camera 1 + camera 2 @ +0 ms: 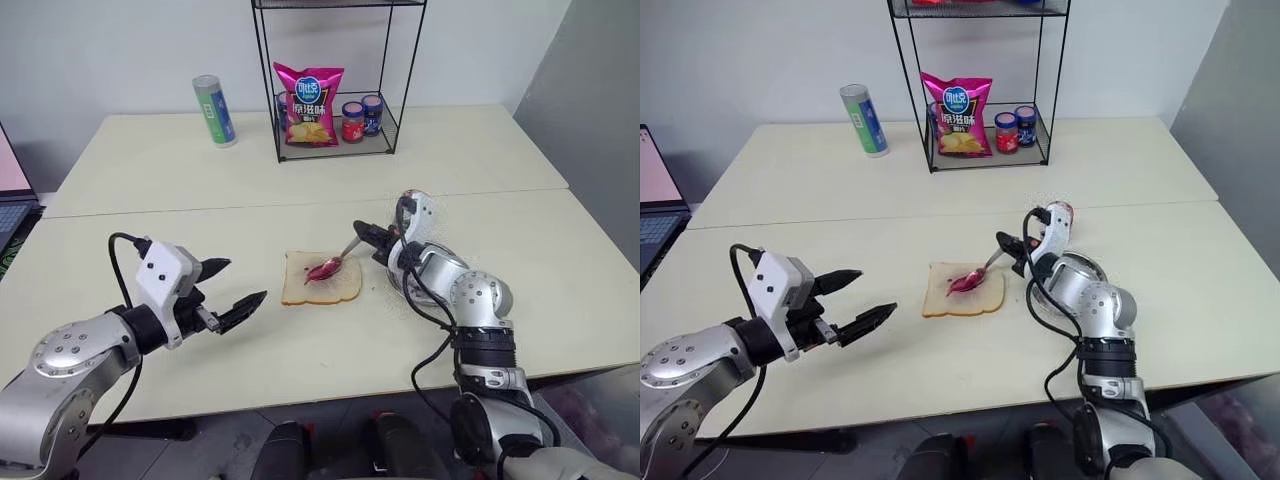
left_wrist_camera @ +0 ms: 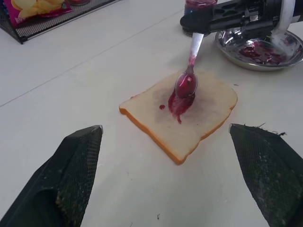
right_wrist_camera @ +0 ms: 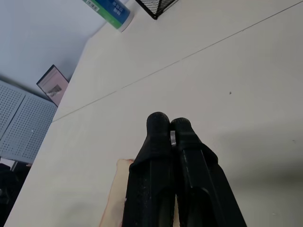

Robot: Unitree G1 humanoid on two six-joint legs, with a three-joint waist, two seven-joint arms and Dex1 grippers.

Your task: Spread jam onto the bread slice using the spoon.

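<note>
One bread slice point(image 2: 182, 116) lies flat mid-table point(image 1: 150, 215) before you: pale crumb, orange-brown crust, glossy lumpy jam point(image 2: 179, 104) smeared at centre. Slim silvery spoon point(image 2: 188, 78), bowl stained red-purple, rests tilted on smear; you see handle end hidden inside right pincer point(image 1: 366, 235), pressed together on it. Left pincer point(image 1: 228, 290) spread wide, black textured fingers point(image 2: 71, 170) empty, short of slice. Shallow metal plate point(image 2: 284, 56) with jam streaks beside slice, partly cut off. Wire rack point(image 1: 335, 130) behind holds crisp bag point(image 1: 308, 105), two jars point(image 1: 361, 118); canister point(image 1: 214, 110) alongside.

Silver jointed arms, white wrist block, black textured tapered jaws, looping black cables, small dark screws
</note>
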